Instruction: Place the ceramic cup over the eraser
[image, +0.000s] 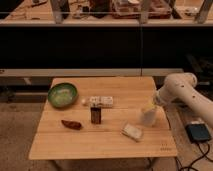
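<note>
The ceramic cup (148, 116) is whitish and stands upright on the wooden table (105, 142), right of centre. The eraser (96, 115) is a small dark block standing near the table's middle, well left of the cup. My gripper (152, 105) comes in from the right on the white arm (180, 90) and sits right at the cup's top rim. The gripper's tip blends with the cup.
A green bowl (63, 94) sits at the table's back left. A white patterned box (101, 101) lies behind the eraser with a small white ball (84, 102) beside it. A dark reddish object (71, 124) lies front left. A pale flat block (132, 132) lies in front of the cup.
</note>
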